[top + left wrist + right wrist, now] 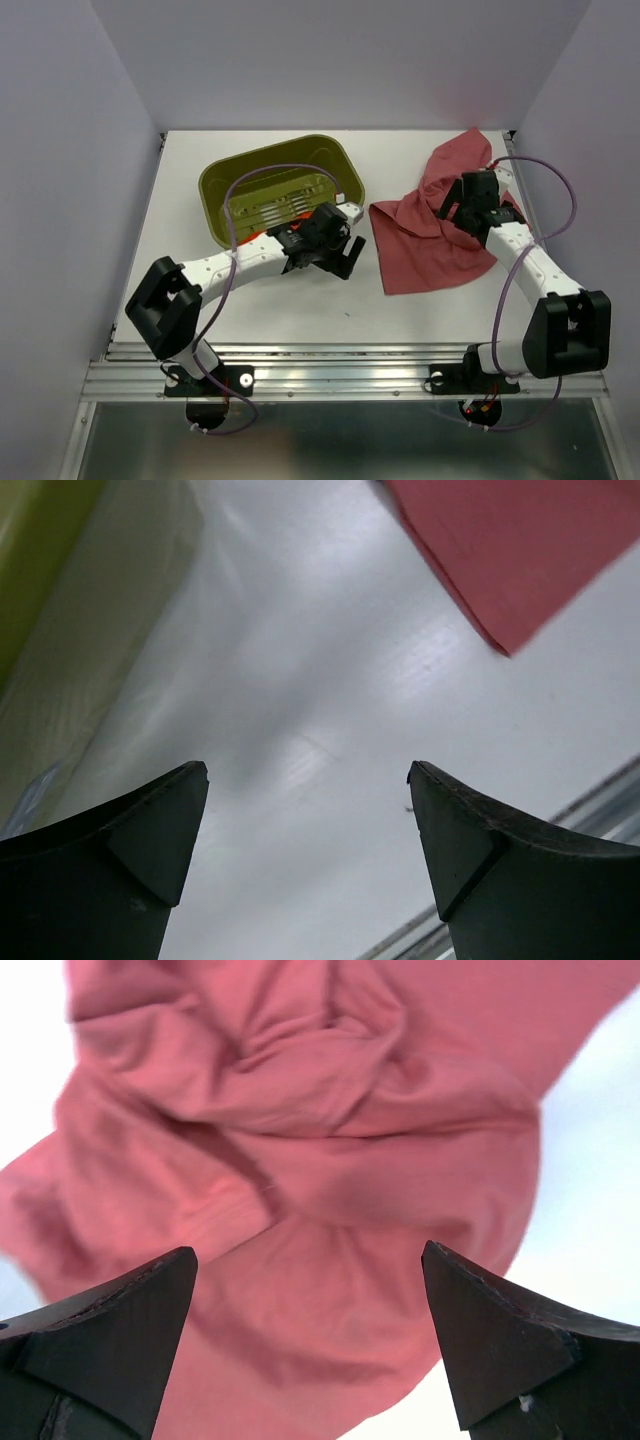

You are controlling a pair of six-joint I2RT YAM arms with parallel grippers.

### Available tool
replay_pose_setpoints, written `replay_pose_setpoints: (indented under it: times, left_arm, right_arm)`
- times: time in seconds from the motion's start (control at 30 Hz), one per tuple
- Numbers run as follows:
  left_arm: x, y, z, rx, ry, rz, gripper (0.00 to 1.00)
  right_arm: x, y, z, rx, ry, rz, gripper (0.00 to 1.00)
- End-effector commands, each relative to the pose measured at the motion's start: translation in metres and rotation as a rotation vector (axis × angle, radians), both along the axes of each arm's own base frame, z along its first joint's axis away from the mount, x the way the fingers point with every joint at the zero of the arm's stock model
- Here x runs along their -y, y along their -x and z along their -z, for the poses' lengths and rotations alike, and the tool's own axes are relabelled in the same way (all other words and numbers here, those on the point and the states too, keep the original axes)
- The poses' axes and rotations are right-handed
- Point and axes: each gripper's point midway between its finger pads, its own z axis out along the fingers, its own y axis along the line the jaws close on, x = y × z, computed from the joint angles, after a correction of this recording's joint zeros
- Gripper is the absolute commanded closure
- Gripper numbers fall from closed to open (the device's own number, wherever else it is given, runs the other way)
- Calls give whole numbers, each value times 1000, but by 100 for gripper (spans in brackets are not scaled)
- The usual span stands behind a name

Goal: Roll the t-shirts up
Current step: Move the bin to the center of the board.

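Observation:
A dusty rose t-shirt (425, 245) lies crumpled on the right half of the white table, bunched up toward the far right corner. My right gripper (450, 208) hovers over its middle, open, and the right wrist view shows wrinkled rose cloth (320, 1160) below the right gripper (310, 1260) with nothing between the fingers. My left gripper (345, 258) hangs open over bare table just left of the shirt. In the left wrist view a shirt corner (510, 560) lies ahead of the empty left gripper (308, 780). A sliver of orange-red cloth (257, 237) peeks out beside the left arm.
An olive-green plastic tub (225, 175) stands at the back left, tipped toward the left arm; its wall (60, 600) fills the left side of the left wrist view. The table's metal front rail (330, 365) runs along the near edge. White walls enclose the table.

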Motion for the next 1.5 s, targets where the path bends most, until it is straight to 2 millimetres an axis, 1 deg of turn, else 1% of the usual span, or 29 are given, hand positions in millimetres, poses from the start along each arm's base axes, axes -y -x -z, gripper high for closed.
replay_pose_setpoints:
  times: [0.0,0.03,0.07,0.1,0.17,0.23,0.27,0.3,0.4,0.47,0.5,0.6,0.63,0.73,0.77,0.8,0.83,0.87,0.97,1.0,1.07,1.13,1.17,1.2,1.23,1.27,1.37,1.43,1.47]
  left_arm:
    - [-17,-46,-7,74,18,-134,6]
    - [-21,-53,-8,78,16,-159,6]
    - [-30,-64,-9,87,13,-197,6]
    - [-32,-70,-13,95,20,-211,6]
    - [-39,-80,-14,104,14,-249,6]
    - [-50,-92,-17,112,17,-300,6]
    - [-55,-96,-17,111,18,-318,6]
    - [-64,-103,-18,114,18,-346,6]
    - [-76,-112,-19,115,23,-386,6]
    - [-85,-119,-22,123,27,-416,6]
    - [-90,-122,-24,127,31,-431,6]
    - [-95,-127,-28,135,36,-451,6]
    - [-97,-128,-29,138,35,-457,6]
    - [-102,-133,-31,144,38,-477,6]
    - [-104,-134,-31,145,37,-482,6]
    - [-106,-137,-31,146,35,-491,5]
    - [-108,-137,-32,148,32,-494,6]
    - [-112,-139,-32,153,26,-502,5]
    - [-118,-140,-32,160,15,-516,5]
    - [-122,-140,-33,162,15,-526,5]
    - [-126,-142,-33,162,18,-542,5]
    - [-132,-145,-33,159,18,-564,5]
    - [-135,-147,-32,158,17,-570,5]
    - [-135,-149,-33,159,21,-576,5]
    - [-141,-152,-34,163,23,-594,5]
    - [-144,-154,-34,163,23,-601,4]
    - [-154,-161,-37,167,26,-633,4]
    - [-158,-166,-38,169,28,-642,4]
    - [-159,-167,-40,169,32,-647,4]
  right_arm:
    - [6,-9,13,-46,-20,-6,0]
    - [1,-15,20,-55,-38,-26,0]
    - [-1,-19,24,-57,-46,-33,0]
    - [-3,-22,27,-59,-53,-40,0]
    - [-8,-29,39,-77,-72,-55,0]
    - [-17,-36,45,-83,-104,-89,4]
    - [-20,-37,54,-100,-113,-100,6]
    - [-23,-39,57,-102,-124,-113,9]
    - [-27,-42,69,-119,-140,-122,15]
    - [-29,-48,71,-116,-146,-129,22]
    - [-30,-49,77,-127,-149,-134,25]
    - [-33,-51,82,-132,-161,-140,34]
    - [-36,-52,84,-131,-173,-147,39]
    - [-38,-52,87,-126,-185,-151,46]
    - [-38,-52,87,-126,-189,-152,51]
    - [-38,-51,89,-131,-188,-151,60]
    - [-38,-50,89,-131,-188,-151,64]
    - [-38,-50,88,-128,-189,-151,71]
    - [-39,-49,87,-120,-192,-153,82]
    - [-40,-50,84,-110,-199,-158,90]
    - [-44,-52,80,-97,-215,-170,99]
    - [-50,-55,72,-75,-239,-194,99]
    - [-57,-57,68,-62,-270,-219,99]
    - [-60,-59,58,-37,-288,-226,99]
    - [-70,-59,50,-18,-334,-260,99]
    - [-73,-61,42,1,-347,-270,99]
    - [-102,-61,9,61,-367,-348,99]
    - [-122,-61,-19,109,-374,-398,99]
    - [-144,-57,-28,120,-368,-443,99]
